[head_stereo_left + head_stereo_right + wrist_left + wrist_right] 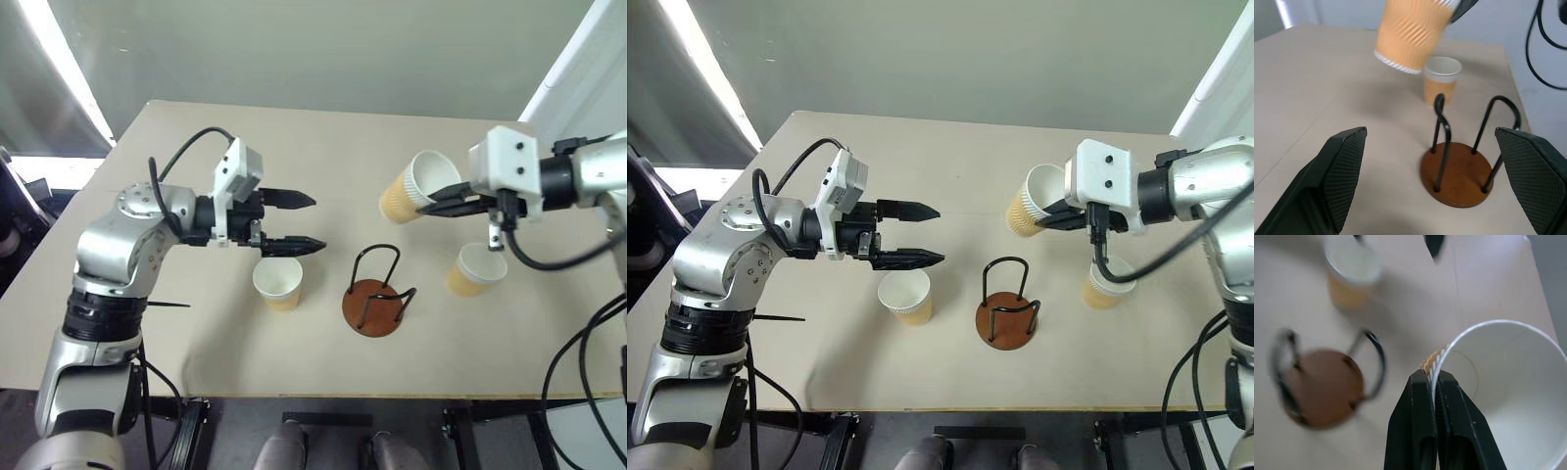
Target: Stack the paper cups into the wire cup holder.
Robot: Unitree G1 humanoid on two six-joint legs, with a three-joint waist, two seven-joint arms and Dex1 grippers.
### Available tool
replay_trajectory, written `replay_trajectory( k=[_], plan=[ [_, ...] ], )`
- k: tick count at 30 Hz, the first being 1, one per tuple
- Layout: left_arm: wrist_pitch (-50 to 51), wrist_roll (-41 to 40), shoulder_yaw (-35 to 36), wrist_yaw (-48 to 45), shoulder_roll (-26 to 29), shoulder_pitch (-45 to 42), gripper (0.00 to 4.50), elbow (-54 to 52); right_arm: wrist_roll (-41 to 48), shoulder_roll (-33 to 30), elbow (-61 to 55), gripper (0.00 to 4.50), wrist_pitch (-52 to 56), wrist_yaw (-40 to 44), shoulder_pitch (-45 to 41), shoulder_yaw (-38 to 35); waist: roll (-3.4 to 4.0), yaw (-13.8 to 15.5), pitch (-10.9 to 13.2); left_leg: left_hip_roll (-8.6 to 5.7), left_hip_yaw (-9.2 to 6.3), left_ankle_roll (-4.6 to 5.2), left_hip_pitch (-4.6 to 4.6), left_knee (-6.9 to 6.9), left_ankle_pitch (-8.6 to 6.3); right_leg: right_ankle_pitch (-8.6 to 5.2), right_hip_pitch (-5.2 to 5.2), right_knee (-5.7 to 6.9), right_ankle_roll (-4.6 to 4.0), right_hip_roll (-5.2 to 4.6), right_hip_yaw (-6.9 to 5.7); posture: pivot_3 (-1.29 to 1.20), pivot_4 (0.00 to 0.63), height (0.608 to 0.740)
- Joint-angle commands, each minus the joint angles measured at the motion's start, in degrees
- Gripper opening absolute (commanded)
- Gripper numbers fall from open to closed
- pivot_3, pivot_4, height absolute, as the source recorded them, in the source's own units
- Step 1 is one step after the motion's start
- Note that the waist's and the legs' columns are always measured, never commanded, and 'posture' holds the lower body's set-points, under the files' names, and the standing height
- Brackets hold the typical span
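The first cup is being carried toward the wire cup holder (375, 294), which stands empty on the desk (294, 147). One of the paper cups (409, 186) is held clear of the desk by the right gripper (443, 201), tilted, its mouth turned toward the gripper and its base toward the middle of the desk. In the right wrist view the two black fingers (1418, 426) are seen pressed together on the cup's wall just below the rolled rim, one finger inside and one outside (a thin pinch on the wall, not a wrap round the body).

The next move is judged to call for the cup to be brought over the holder, which lies below the cup and a little toward the robot, righted so its base points down, and lowered between the wire loops before the pinch is released.

The left gripper (299, 222) is held above the desk with its fingers spread wide and nothing between them. A second cup (278, 282) stands upright just below its fingertips, beside the holder. The third cup (477, 269) stands upright on the holder's other side, beneath the right gripper.
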Motion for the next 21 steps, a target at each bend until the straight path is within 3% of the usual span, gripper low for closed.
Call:
replay_trajectory(
  k=[1, 21],
  plan=[
    [-1.9, 0.5, -0.1, -1.0, 1.1, -0.4, 4.5, -2.0, 7.2, -3.1, -9.4, 0.03, 7.2, -0.3, 0.3, -3.2, 0.0, 0.0, 0.0, 0.0, 0.0, 0.0, 0.0, 0.0, 0.0, 0.0, 0.01, -0.01, 0.0, 0.0, 0.0, 0.0, 0.15, 0.74],
    [-2.3, 1.5, -1.2, -0.4, 1.1, -1.0, 4.5, -2.4, 6.8, -8.5, -11.9, 0.03, 0.8, -1.7, 8.1, 2.6, 0.0, -0.1, 0.0, 0.03, -0.03, 0.1, 0.07, 0.07, 0.03, 0.05, 0.09, -0.03, 0.1, 0.0, 0.0, 0.0, 0.15, 0.74]
  ],
)
